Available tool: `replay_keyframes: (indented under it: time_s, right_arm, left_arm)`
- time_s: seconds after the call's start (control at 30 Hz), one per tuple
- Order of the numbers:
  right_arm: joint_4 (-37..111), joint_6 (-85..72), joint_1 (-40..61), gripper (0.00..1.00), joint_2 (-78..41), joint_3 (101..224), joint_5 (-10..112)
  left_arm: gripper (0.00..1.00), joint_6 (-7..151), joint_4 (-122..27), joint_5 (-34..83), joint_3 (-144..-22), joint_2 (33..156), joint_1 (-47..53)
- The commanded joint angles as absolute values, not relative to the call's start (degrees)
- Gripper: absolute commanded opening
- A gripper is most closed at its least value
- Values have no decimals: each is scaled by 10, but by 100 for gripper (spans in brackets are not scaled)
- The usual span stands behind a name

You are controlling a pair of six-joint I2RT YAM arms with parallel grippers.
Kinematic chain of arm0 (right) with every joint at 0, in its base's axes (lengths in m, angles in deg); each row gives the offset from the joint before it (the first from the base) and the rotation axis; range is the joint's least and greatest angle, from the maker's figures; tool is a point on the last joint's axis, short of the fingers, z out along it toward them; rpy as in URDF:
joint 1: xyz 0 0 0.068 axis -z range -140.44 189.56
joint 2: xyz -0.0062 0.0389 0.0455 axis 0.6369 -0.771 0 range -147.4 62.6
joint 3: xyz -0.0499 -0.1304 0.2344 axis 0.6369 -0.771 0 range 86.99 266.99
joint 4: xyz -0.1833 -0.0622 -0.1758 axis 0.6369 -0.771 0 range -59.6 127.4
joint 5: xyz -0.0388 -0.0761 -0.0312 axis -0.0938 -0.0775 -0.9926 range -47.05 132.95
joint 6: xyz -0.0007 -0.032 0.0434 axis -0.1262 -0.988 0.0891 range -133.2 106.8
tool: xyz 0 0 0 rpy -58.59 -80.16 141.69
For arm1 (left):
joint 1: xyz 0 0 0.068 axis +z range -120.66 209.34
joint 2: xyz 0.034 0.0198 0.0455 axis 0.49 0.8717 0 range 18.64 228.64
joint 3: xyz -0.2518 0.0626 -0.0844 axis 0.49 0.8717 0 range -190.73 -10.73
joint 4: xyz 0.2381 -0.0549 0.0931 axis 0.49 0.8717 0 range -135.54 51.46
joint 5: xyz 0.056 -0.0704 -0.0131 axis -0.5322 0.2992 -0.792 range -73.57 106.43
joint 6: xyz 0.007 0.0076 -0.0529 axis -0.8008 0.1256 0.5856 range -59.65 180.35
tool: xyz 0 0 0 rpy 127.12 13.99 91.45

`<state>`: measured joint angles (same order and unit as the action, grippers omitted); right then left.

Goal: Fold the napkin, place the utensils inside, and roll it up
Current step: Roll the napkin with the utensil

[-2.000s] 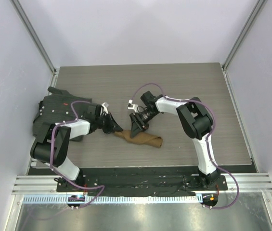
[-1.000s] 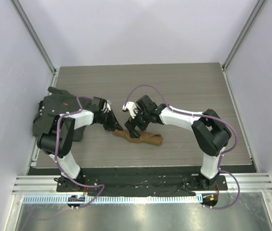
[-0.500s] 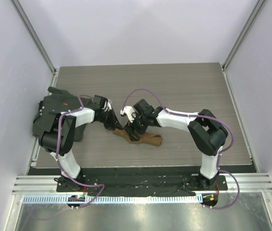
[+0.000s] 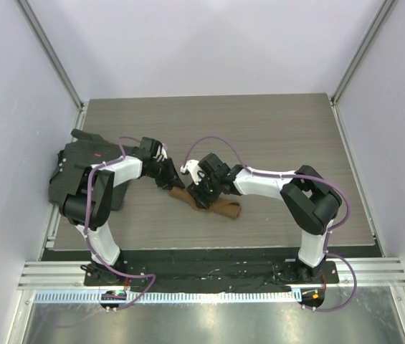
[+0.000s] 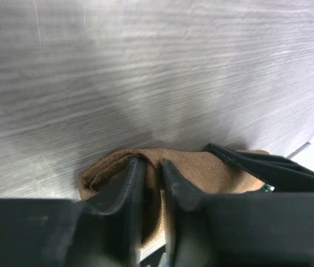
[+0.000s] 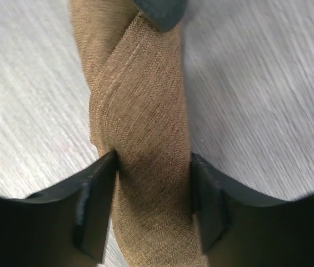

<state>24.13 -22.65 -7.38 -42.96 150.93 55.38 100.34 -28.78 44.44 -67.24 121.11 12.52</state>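
- The left claw (image 5: pixel 151 166) pinches one end of the rolled napkin (image 6: pixel 137 94).
- The right claw (image 6: pixel 152 164) squeezes its middle.
- Best to hold softly, so the roll does not open.

The napkin (image 6: pixel 140 139) is matt woven cloth; the table (image 4: pixel 259 129) is streaked grey wood-grain.
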Motion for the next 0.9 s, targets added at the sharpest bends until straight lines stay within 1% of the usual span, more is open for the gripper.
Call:
replay_keyframes:
  time_s: [0.0,0.03,0.13,0.2,0.23,0.43,0.57,0.73,0.83,0.87]
  right_arm:
    - [239,-181,-76,54,-423,1500,470]
    - [240,-173,-75,53,-423,1497,461]
    - [241,-136,-62,47,-424,1495,436]
    - [243,-105,-48,43,-423,1490,432]
    - [245,-98,-30,43,-423,1487,439]
    - [243,-57,38,42,-420,1489,445]
    - [230,-59,79,42,-430,1498,442]
    - [227,-58,102,42,-441,1503,442]
    - [228,-57,113,45,-438,1504,458]
    - [228,-54,115,48,-437,1504,462]
  left_arm:
    - [37,1000,-271,411,-723,1201,129]
    - [50,1000,-266,405,-730,1199,131]
    - [67,996,-240,389,-766,1187,145]
    - [71,994,-229,374,-787,1172,156]
    - [73,992,-221,371,-789,1166,170]
    - [80,976,-184,368,-808,1107,212]
    - [81,951,-150,374,-811,1076,229]
    - [83,933,-140,381,-799,1038,243]
    - [83,924,-135,385,-791,1022,255]
    - [83,923,-135,385,-787,1019,258]
